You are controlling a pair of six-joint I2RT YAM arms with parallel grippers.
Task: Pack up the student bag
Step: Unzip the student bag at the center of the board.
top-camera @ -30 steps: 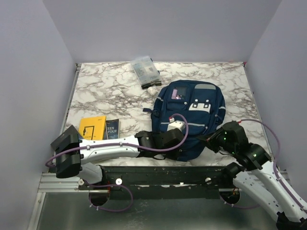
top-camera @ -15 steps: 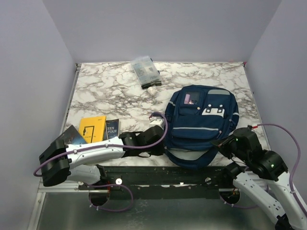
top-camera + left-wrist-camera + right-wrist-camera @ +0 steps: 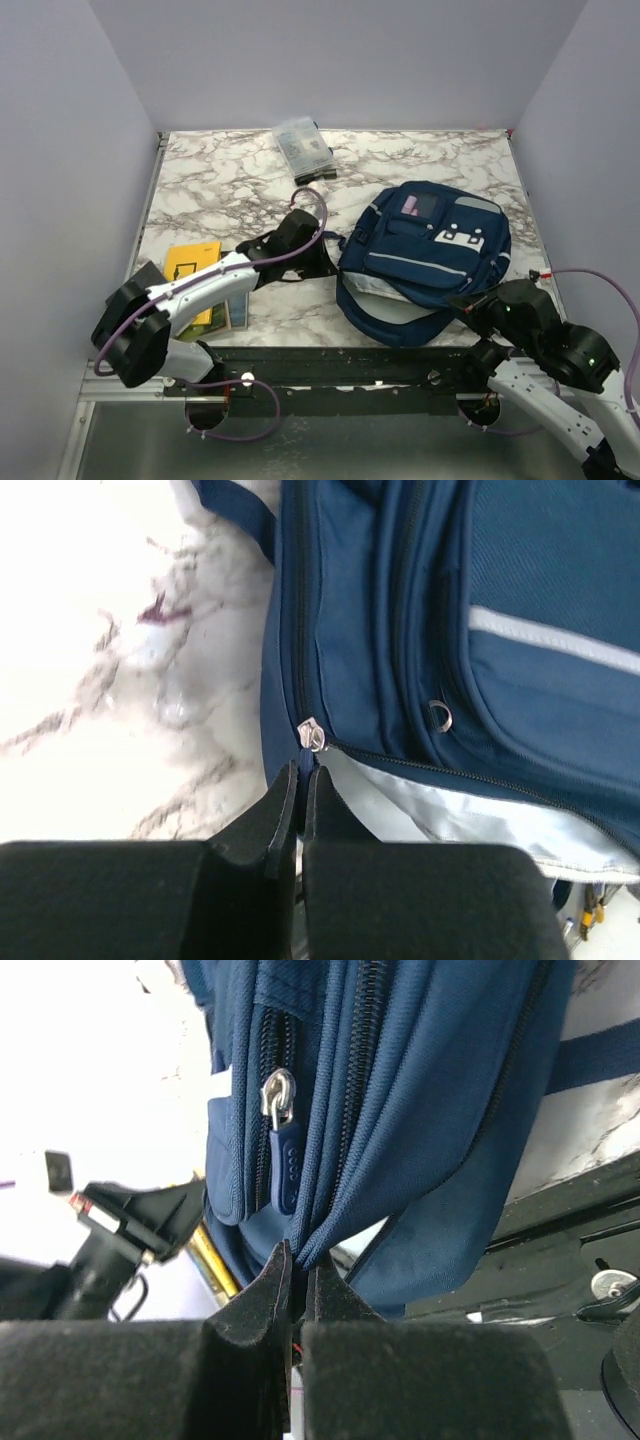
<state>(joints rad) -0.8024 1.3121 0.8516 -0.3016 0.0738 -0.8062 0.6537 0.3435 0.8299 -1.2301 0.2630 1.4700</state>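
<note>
- Toward the right side of the desk [image 3: 220,190], close to its near edge, the student bag [image 3: 430,255] lies flat with its front pockets facing up and its partly opened mouth turned near-left.
- At the bag's left edge, the left pincer [image 3: 300,780] is closed tight on the small navy pull tab of the main zipper, just below the silver slider [image 3: 313,734].
- At the near-right corner, the right pincer [image 3: 298,1260] is pinched together on a fold of the navy fabric, as if to anchor the bag.
- That tab is thin and I'd expect it to slip from the fingers if the pull strays off the line of the teeth.
- If the right hold gives, the soft bag may drag across the desk instead of the zipper running. So near the edge, it could slide off.
- Pale lining [image 3: 480,815] bulges beside the track, and the slider might snag on it.
- On the left, the yellow book [image 3: 193,268] sits close by the left arm, so a wide sweep could knock it.
- Up close the bag looks limp and slumped, in woven navy cloth with a grey stripe [image 3: 420,265], white tabs [image 3: 460,237] and a small pink label [image 3: 409,205].
</note>
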